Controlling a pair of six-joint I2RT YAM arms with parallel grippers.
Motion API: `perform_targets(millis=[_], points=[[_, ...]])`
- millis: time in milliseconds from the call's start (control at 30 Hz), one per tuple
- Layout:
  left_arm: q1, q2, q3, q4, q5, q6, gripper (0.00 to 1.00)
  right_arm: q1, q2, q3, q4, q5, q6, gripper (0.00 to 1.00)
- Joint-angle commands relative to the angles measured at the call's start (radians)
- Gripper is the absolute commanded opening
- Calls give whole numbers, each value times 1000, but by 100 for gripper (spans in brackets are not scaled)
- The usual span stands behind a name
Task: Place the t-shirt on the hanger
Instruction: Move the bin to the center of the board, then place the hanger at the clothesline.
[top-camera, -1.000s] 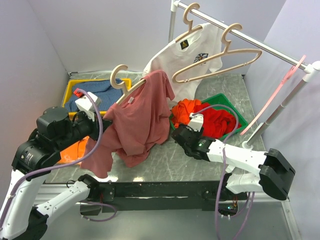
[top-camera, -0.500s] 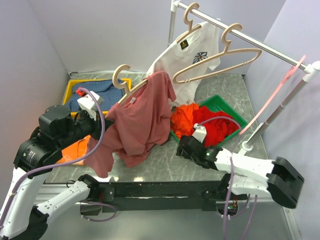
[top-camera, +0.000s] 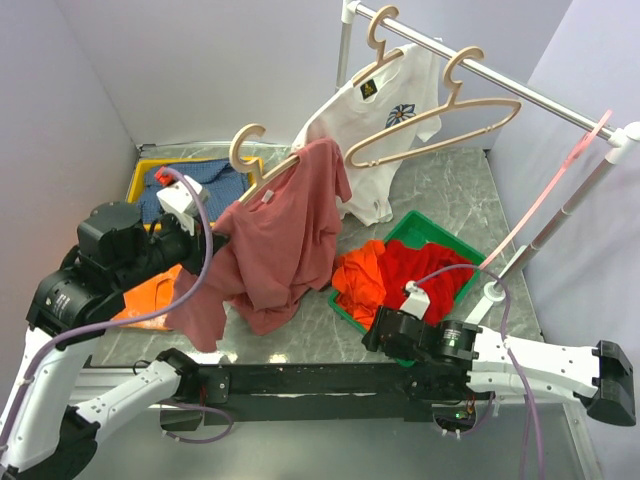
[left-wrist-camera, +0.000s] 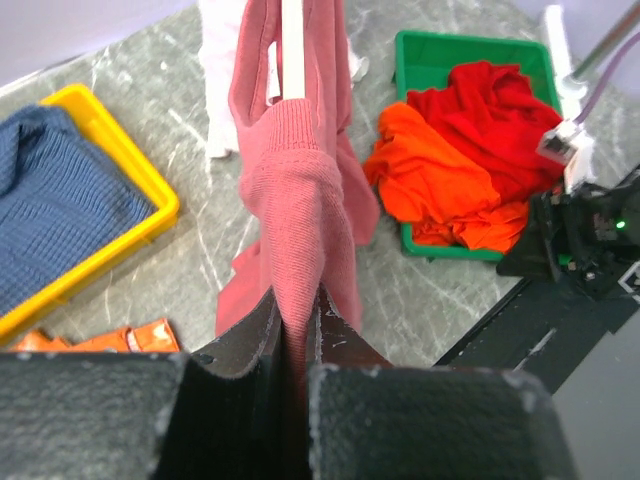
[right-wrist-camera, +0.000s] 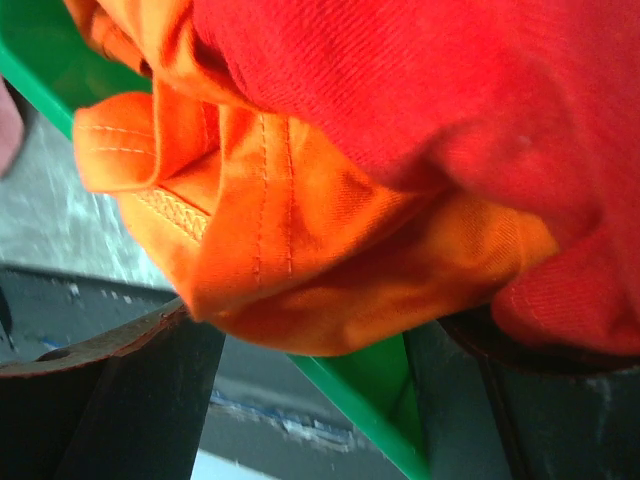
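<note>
Two fingers of the left hand (left-wrist-camera: 293, 312) pinch a ribbed, dusty-rose fold of the t-shirt (top-camera: 285, 230). The shirt hangs soft and creased from the pale wooden hanger (top-camera: 248, 152), held up above the marbled grey worktop (top-camera: 440, 180). The right hand (top-camera: 383, 332) is spread wide at the near rim of the green plastic tray (top-camera: 440, 232) and grips nothing. Crumpled orange and red garments (top-camera: 385, 275) fill that tray. Beyond the left hand, a yellow tray (top-camera: 137, 190) holds a blue waffle-knit cloth (top-camera: 215, 180).
</note>
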Motion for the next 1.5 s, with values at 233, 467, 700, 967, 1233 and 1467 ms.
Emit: perform_targets(millis=[233,467,700,967,1233,1467], points=[[2,173,185,135,120,38,1,37,-29,168,-296,200,74,75],[2,221,195,209,277,38,1,38,32,369,-331,378,-41,75],[-18,259,227,245,345,88,1,38,98,530,-285,492,-154,76],[-108,409,406,213,132,108,1,38,121,661,-265,587,-226,76],[-148,500,448,262,2,80,1,38,143,759,-155,642,-335,76],[-176,606,573,244,-91,93,1,37,184,719,-167,624,-300,75]])
